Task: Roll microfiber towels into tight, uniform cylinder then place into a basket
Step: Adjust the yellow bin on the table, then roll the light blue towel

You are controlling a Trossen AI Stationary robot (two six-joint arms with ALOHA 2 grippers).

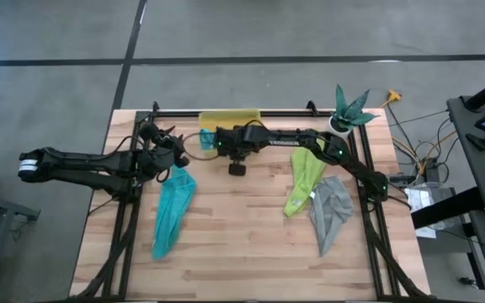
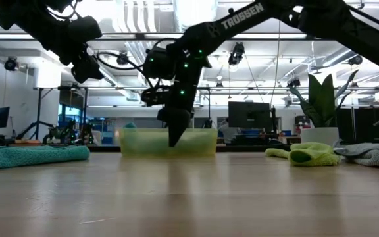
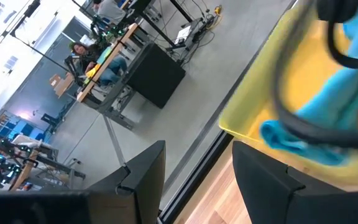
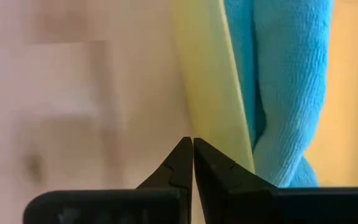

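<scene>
One towel, the light blue towel point(image 4: 291, 93), already lies inside the basket point(image 1: 230, 117), which stands at twelve o'clock on the table point(image 1: 242, 252), against the far rail. Whether that towel forms a tight roll I cannot tell; in the right wrist view it shows as a folded, bunched length along the yellow wall. Three towels are not yet rolled: the teal towel point(image 1: 173, 210) lies loose at about eight o'clock, the lime green towel point(image 1: 303, 182) at about three o'clock, and the grey towel point(image 1: 330, 210) just beside it toward four o'clock, touching or overlapping its edge.

The right gripper point(image 4: 192, 163) hangs just in front of the basket's near wall, near eleven to twelve o'clock, its jaws pressed together and holding nothing. The left gripper point(image 3: 194, 180) sits at about ten o'clock, just above the top end of the teal towel, jaws parted with nothing between them, facing the basket's corner.

By my reading, one placement is finished and the job stands about a quarter done. The next move calls for picking a fresh towel, likely the teal one nearest the left gripper, spreading it flat, then rolling it evenly; both arms first need to clear the basket. A white plant pot point(image 1: 340, 124) stands at one o'clock, out of the way.
</scene>
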